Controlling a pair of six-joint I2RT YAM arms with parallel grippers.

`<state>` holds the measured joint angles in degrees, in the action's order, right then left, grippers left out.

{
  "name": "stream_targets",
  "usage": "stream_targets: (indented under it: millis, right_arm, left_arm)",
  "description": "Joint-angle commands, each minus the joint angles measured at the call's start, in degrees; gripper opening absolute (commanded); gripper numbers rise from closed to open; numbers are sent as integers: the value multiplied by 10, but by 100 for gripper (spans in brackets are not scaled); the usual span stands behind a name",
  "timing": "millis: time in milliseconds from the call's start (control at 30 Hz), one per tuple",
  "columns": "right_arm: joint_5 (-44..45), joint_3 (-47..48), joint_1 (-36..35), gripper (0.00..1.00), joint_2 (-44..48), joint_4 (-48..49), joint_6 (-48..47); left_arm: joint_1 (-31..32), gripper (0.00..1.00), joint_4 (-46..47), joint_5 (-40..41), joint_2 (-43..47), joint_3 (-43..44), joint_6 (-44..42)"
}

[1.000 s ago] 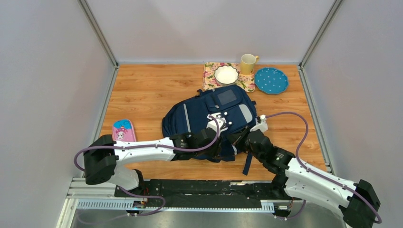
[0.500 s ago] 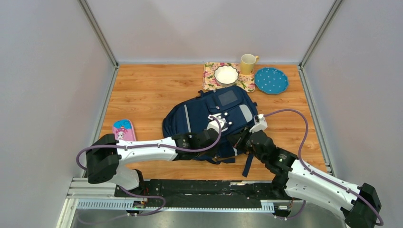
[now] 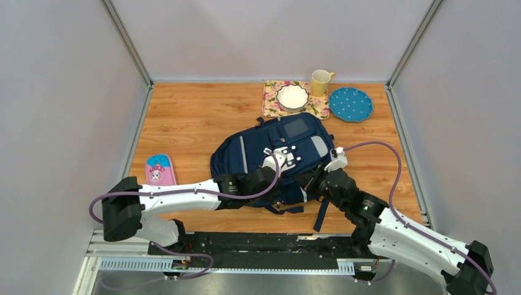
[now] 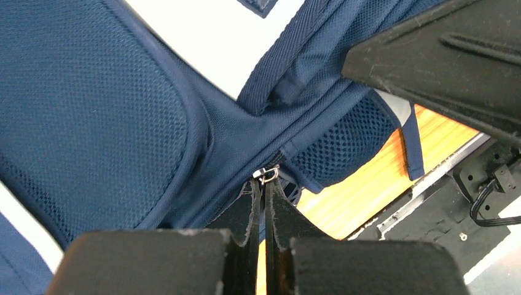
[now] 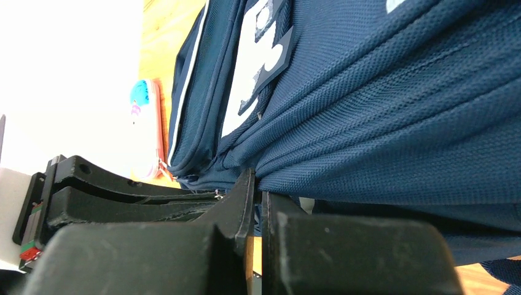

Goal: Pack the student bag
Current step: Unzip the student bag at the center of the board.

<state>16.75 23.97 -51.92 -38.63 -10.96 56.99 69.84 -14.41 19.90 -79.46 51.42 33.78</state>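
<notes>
Top external, student bag (image 3: 258,144) front up, long axis left-to-right, top end left, left tool (image 4: 264,183), right tool (image 5: 255,181) both pinching it

Left gripper (image 3: 278,186) and right gripper (image 3: 309,182) at the student bag (image 3: 255,150).
Both sit close together at the bag's edge nearest the arm bases; a pink pencil case (image 3: 160,169) lies well left of the left gripper, a white bowl (image 3: 292,96) beyond both.

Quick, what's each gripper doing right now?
Left gripper: closed on the zipper pull of the backpack.
Right gripper: closed, pinching backpack fabric.
</notes>
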Motion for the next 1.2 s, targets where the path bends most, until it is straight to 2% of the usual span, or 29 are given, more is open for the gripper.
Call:
stream_targets:
  millis: [0,300,367,500,700,800,967,1100,1167]
  right_arm:
    - [-9,49,30,0,5,15,-21]
    - [-97,45,118,0,-16,23,-51]
    - [-110,40,126,0,-15,23,-56]
    - [-119,33,130,0,-18,23,-63]
    - [-114,52,131,0,-34,9,-85]
    - [-104,68,132,0,-50,13,-93]
    - [-149,137,137,0,-157,16,-117]
    - [-159,215,144,0,-272,-1,-133]
    - [-192,262,154,0,-307,-8,-144]
  left_arm:
    - [-11,0,-39,59,48,-22,-30]
    - [-12,0,-90,47,139,-93,-37]
    - [-11,0,-93,27,159,-113,-42]
    - [-6,0,-64,-68,215,-146,-82]
    - [62,0,-76,-158,198,-127,-120]
    - [86,0,-60,-159,179,-113,-116]
    - [94,0,-5,-193,150,-102,-125]
    - [97,0,-1,-195,130,-82,-125]
    - [97,0,-3,-195,120,-77,-122]
